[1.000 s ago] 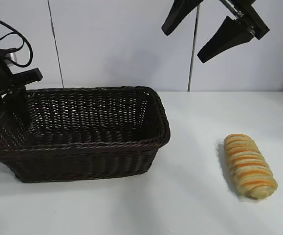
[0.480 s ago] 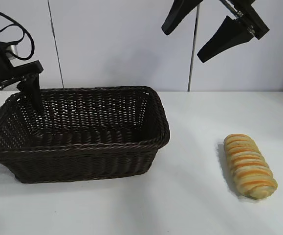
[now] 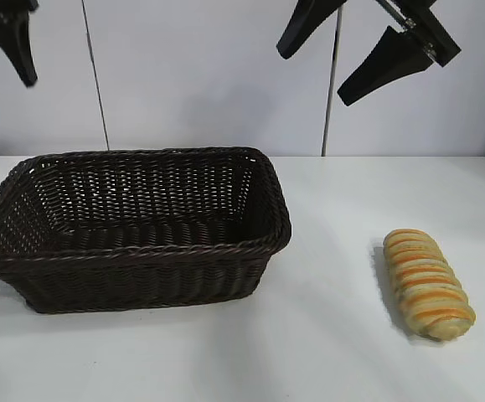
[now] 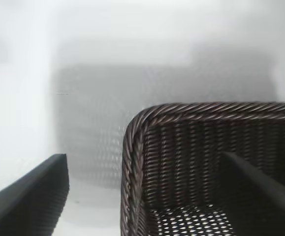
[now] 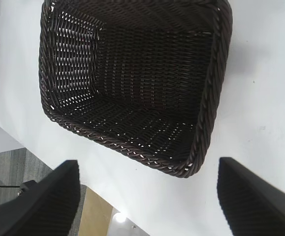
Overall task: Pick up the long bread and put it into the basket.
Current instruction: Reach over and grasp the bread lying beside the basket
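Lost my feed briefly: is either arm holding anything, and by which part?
Nothing. Both sets of jaws are open and empty; the long bread lies on the table, outside the basket.

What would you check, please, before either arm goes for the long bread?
1. Long bread lying free on the table, nothing touching it: ok.
2. Basket empty, opening upward: ok.
3. Right gripper open, empty, high above the table: ok.
4. Left gripper open, empty, above the basket's far corner: ok.
5. Bread apart from the basket, bare table between: ok.
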You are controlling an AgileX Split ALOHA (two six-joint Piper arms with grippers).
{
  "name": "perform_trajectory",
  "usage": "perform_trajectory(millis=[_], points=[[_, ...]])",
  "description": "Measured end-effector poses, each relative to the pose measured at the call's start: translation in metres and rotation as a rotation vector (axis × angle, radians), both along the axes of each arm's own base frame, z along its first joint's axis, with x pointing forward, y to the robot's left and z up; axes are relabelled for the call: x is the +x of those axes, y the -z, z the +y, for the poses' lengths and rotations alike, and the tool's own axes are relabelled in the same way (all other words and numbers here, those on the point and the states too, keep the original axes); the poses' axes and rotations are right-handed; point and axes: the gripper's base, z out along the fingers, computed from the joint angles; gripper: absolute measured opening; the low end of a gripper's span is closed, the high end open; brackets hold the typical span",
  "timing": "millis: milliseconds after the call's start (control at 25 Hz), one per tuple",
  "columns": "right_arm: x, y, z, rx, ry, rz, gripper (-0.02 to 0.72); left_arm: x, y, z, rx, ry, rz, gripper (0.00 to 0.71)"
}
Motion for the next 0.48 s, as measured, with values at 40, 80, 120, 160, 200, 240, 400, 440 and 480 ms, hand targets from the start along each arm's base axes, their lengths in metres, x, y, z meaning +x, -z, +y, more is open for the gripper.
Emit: perform_trajectory(millis=[40,80,120,160,200,240,400,440,480], points=[[0.0,0.0,0.0,0.0,0.0,0.0,0.536,-0.004,-0.005,0.004,0.037,-0.019,-0.011,0.594],[0.0,0.0,0.0,0.0,0.0,0.0,0.536,-0.008,-0.011,0.01,0.068,-0.049,-0.025,0.594],[0.0,0.0,0.0,0.0,0.0,0.0,0.536,-0.012,-0.017,0.019,0.108,-0.09,-0.041,0.594],[0.0,0.0,0.0,0.0,0.0,0.0,0.536,-0.018,-0.024,0.029,0.15,-0.135,-0.06,0.594],[0.0,0.0,0.0,0.0,0.0,0.0,0.536,-0.024,-0.032,0.041,0.187,-0.18,-0.081,0.594],[0.0,0.0,0.0,-0.002,0.0,0.0,0.536,-0.03,-0.04,0.054,0.234,-0.231,-0.103,0.594],[0.001,0.0,-0.001,-0.01,0.001,-0.007,0.536,-0.058,-0.065,0.098,0.348,-0.391,-0.157,0.594],[0.001,0.001,-0.001,-0.017,-0.001,-0.01,0.536,-0.065,-0.071,0.103,0.348,-0.414,-0.171,0.594],[0.001,0.001,-0.002,-0.024,-0.001,-0.012,0.536,-0.073,-0.078,0.106,0.344,-0.43,-0.19,0.594]])
